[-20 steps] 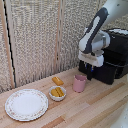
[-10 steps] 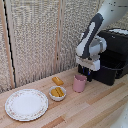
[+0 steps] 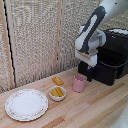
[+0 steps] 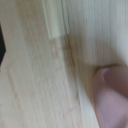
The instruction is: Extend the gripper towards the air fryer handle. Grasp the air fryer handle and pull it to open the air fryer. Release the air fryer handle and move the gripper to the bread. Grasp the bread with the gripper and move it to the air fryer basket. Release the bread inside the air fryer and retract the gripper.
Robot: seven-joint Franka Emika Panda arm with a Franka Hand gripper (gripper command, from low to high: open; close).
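In the exterior view the black air fryer (image 3: pixel 114 46) stands at the right. Its basket (image 3: pixel 107 71) is pulled out toward the left as an open drawer. The air fryer handle is hidden behind my arm. My gripper (image 3: pixel 89 74) hangs just in front of the drawer, near a pink cup (image 3: pixel 79 83). Its dark fingers blend into the black drawer, so their spacing is unreadable. The bread (image 3: pixel 58 80), a small golden oblong, lies on the wooden table to the left of the cup. The blurred wrist view shows wood and the pink cup (image 4: pixel 112 95), with no fingers in sight.
A small white bowl (image 3: pixel 57 93) with two golden sticks sits in front of the bread. A patterned plate (image 3: pixel 26 104) lies at the exterior view's left. A woven screen forms the back wall, and the table edge runs along the front right.
The arm has shifted slightly toward the exterior view's left, still by the air fryer front and near the pink cup. The basket stays pulled out.
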